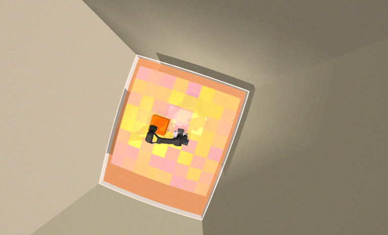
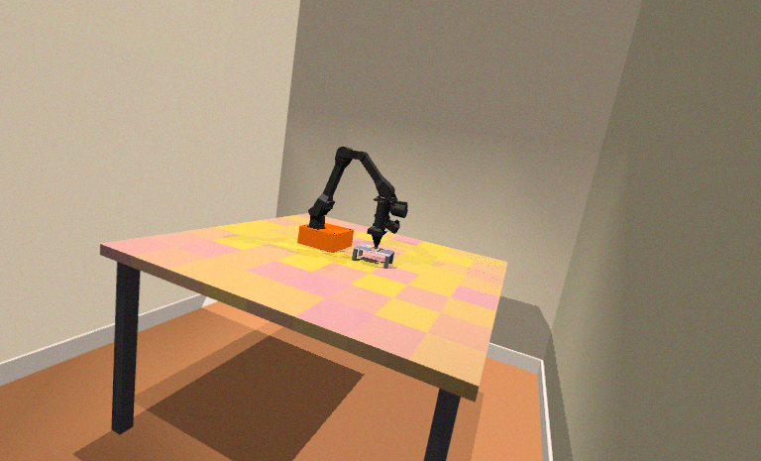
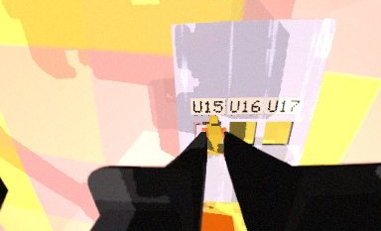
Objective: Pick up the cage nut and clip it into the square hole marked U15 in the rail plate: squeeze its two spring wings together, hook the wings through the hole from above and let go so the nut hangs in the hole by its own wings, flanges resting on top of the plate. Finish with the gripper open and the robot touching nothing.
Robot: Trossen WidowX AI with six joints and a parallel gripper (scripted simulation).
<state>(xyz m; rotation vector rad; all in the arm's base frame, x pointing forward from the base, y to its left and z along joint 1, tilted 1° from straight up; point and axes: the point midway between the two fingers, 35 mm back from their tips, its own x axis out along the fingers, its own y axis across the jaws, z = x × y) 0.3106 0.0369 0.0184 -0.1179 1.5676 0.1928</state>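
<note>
From overhead, black jointed arm [image 1: 168, 141] [image 2: 335, 175] reaches from its orange block base [image 1: 160, 124] [image 2: 324, 238] over the patchwork yellow-and-pink table [image 1: 160, 172] [image 2: 314, 298]; hand hides most of the pale rail plate [image 1: 175, 134] [image 2: 367, 250] [image 3: 208, 67], so no nut detail from up here.

Exterior cam: black two-finger hand [image 2: 377, 245] [image 3: 213, 137] points down at the plate, which stands on short legs. Too small to tell how deep anything sits.

Wrist cam: I've got the small yellow cage nut w/ orange bits [image 3: 214, 137] gripped btwn the fingertips, approx. at the U15 hole [image 3: 198, 126], partly covering it. U16 [image 3: 242, 133] and U17 [image 3: 278, 133] have no nut in them.

Status: pickup done, transfer to U15 looks mostly done. Can't confirm wings are hooked or flanges seated. Left, AFAICT: finish lining up/lowering if req'd, let go, check it hangs, back off w/ hand open, touching nothing.
</note>
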